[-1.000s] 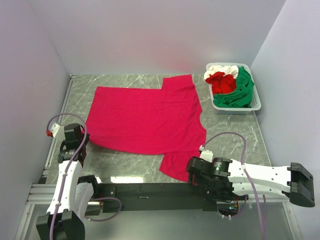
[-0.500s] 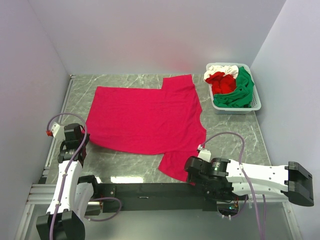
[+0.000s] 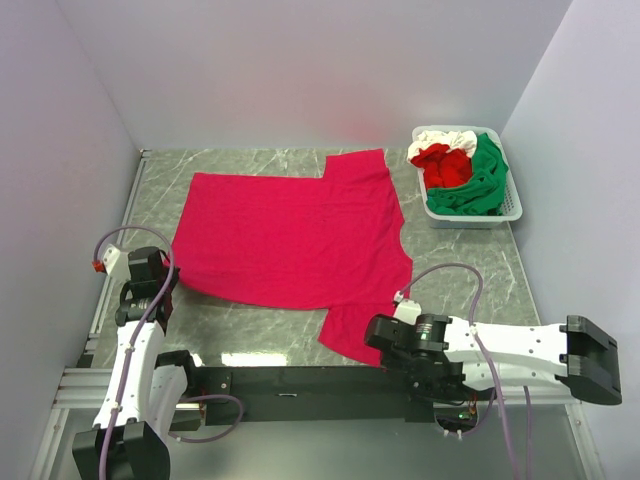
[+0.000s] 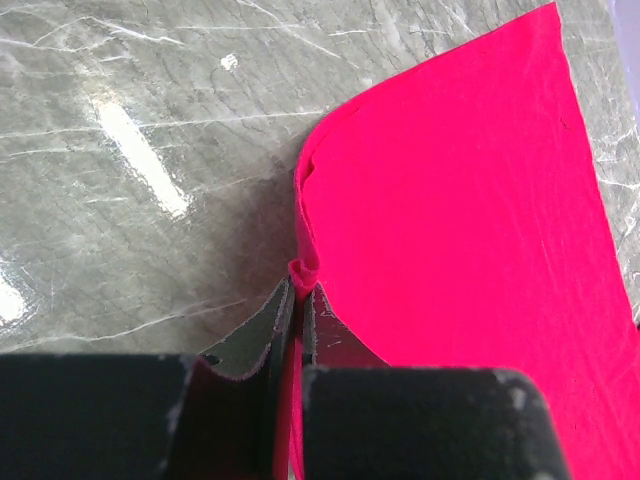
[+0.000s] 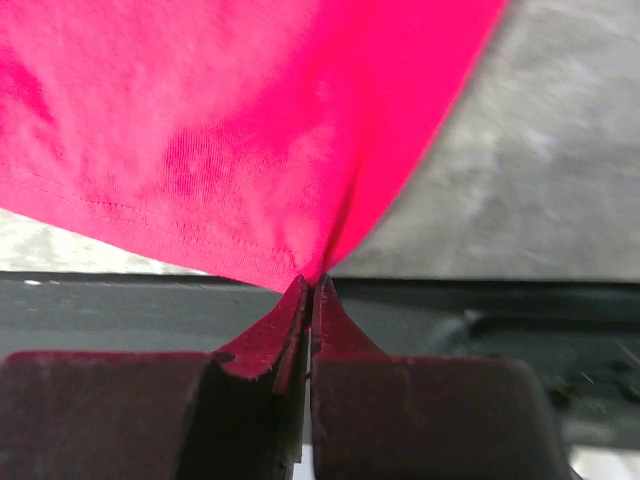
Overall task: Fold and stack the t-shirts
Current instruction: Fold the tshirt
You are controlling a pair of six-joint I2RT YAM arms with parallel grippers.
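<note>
From above, we see the crimson t-shirt (image 3: 290, 235) spread flat on the marble table (image 3: 470, 255), one sleeve reaching the near edge, while the green, red and white shirts (image 3: 468, 175) lie heaped in the white basket (image 3: 470, 216) at the far right corner. In the left wrist view, the left gripper (image 4: 300, 293) is clamped on a raised fold at the shirt's edge. In the right wrist view, the right gripper (image 5: 308, 285) is pinched tight on the sleeve hem.

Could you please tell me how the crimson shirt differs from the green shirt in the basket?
The crimson shirt lies spread flat on the table; the green shirt sits crumpled in the basket. The left gripper and right gripper pinch the crimson shirt's edges; nothing holds the green shirt. Neither is folded.
</note>
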